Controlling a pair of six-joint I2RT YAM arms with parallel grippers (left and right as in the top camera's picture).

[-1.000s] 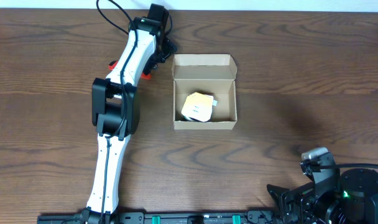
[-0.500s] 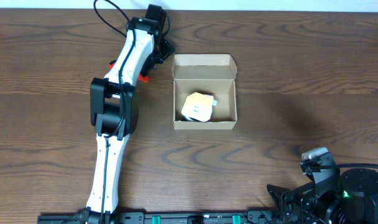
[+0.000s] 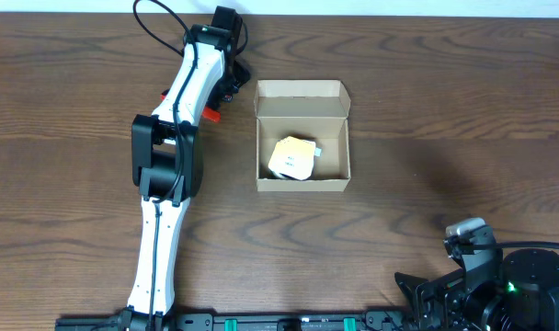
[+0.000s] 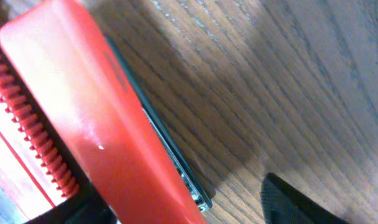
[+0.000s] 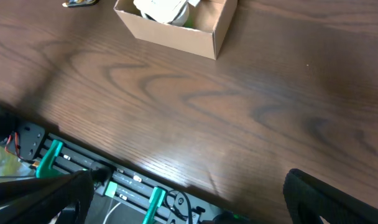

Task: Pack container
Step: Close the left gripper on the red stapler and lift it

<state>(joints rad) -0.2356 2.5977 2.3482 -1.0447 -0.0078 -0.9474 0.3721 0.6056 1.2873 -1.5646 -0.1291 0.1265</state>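
Looking down, we see the container (image 3: pixel 302 184) open in the middle of the worktop (image 3: pixel 445 110), its flap lid up on the far side and a pale roll (image 3: pixel 293 158) inside. Our left hand (image 3: pixel 226 85) is just left of it, close over a red plastic tool (image 4: pixel 83 124); we cannot tell whether its fingers are spread. Our right hand (image 5: pixel 189 180) rests near right, fingers wide apart, empty.

Matt cardboard container (image 3: pixel 302 90), wood-grain table (image 3: pixel 427 110), red tool (image 4: pixel 83 112) — glossy plastic
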